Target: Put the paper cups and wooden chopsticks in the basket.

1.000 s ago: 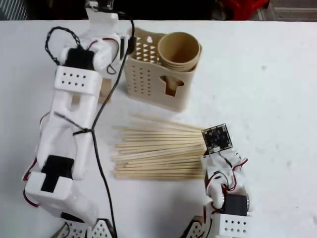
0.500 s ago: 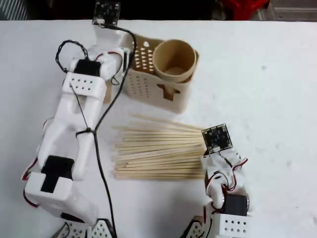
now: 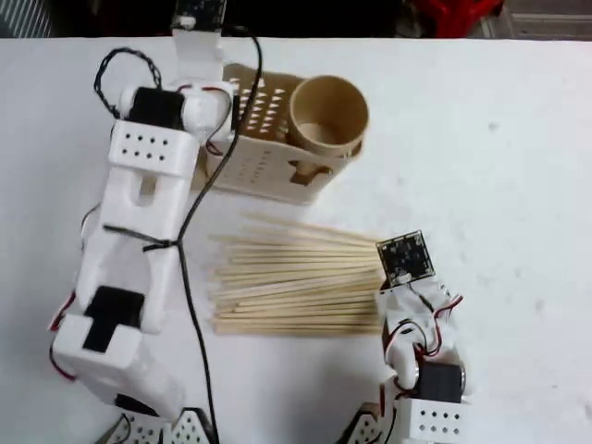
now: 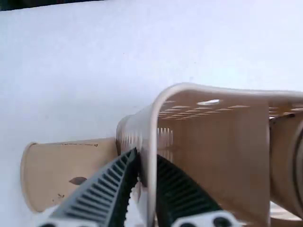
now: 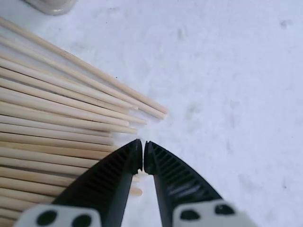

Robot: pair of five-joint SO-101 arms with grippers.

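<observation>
Beige plastic basket (image 3: 264, 171) is sitting tilted on the white table (image 3: 499, 185), carrying stacked paper cups (image 3: 328, 116) at its end opposite the left gripper (image 4: 147, 161), which is clamping narrowly on the basket's side wall. One more paper cup (image 4: 66, 172) is lying on its side just outside that wall. Near the basket the wooden chopsticks (image 3: 296, 282) are lying heaped, and the right gripper (image 5: 143, 147) is sitting at their ends, jaws pressed together, gripping nothing.

The left gripper (image 4: 147, 160) is clamped, arm stretched forward; right gripper (image 5: 143, 145) closed, arm seemingly folded.
</observation>
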